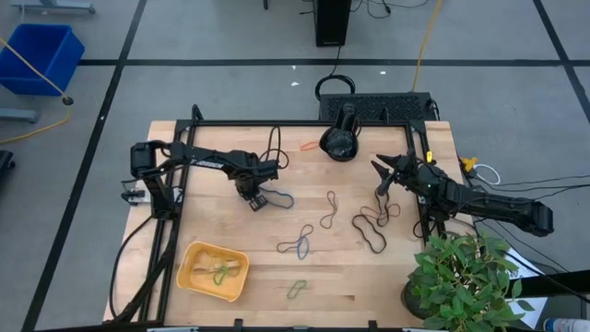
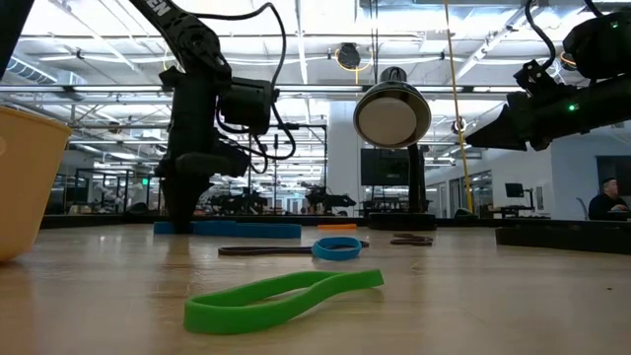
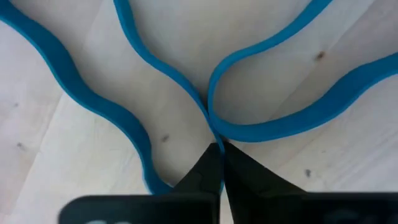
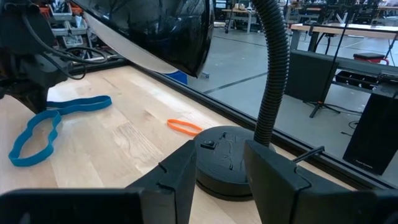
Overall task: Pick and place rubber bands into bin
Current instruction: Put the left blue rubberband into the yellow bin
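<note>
My left gripper (image 1: 255,199) stands low on the table, shut on a blue rubber band (image 1: 275,198), which lies flat on the wood; the right wrist view shows this band too (image 4: 37,132). More rubber bands lie loose on the table: blue ones, brown ones (image 1: 328,210) (image 1: 373,227), a green one (image 1: 297,290) (image 2: 286,298) and an orange one (image 1: 309,145). The orange-yellow bin (image 1: 214,270) stands at the near left with bands in it. My right gripper (image 4: 217,158) is open and empty, raised above the table's right part (image 1: 383,180). My left gripper pinches the blue rubber band between its two fingertips (image 3: 208,163), at one strand near its end, where a second blue band touches it (image 3: 211,127). The fingers come from above, pointing down. The band lies slack on the table in a curved loop on one side of the fingers, the second blue band on the other.
A black desk lamp (image 1: 339,138) stands at the far middle, its base (image 4: 227,158) just beyond my right gripper. A potted plant (image 1: 461,281) fills the near right corner. A black frame (image 1: 277,124) runs along the table's far and left sides. Black cables hang by my left arm.
</note>
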`<control>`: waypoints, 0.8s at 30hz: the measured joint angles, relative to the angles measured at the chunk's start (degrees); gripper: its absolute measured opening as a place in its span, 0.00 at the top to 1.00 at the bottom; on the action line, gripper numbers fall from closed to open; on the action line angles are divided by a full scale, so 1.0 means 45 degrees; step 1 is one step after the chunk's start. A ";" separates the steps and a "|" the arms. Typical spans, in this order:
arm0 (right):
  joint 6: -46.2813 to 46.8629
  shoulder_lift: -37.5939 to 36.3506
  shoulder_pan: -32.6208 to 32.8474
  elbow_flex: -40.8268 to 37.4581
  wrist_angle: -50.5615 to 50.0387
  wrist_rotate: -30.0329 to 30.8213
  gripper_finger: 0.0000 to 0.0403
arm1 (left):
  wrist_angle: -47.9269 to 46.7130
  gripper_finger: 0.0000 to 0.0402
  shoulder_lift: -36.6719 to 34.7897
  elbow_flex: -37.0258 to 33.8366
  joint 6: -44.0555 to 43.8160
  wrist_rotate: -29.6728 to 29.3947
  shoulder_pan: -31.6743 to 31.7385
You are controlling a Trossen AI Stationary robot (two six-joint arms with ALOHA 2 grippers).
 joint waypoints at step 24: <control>0.0039 0.0000 0.0000 0.0000 0.0039 -0.0039 0.68 | -0.2000 0.98 -0.5542 -0.0007 -0.0996 -0.0147 -0.0997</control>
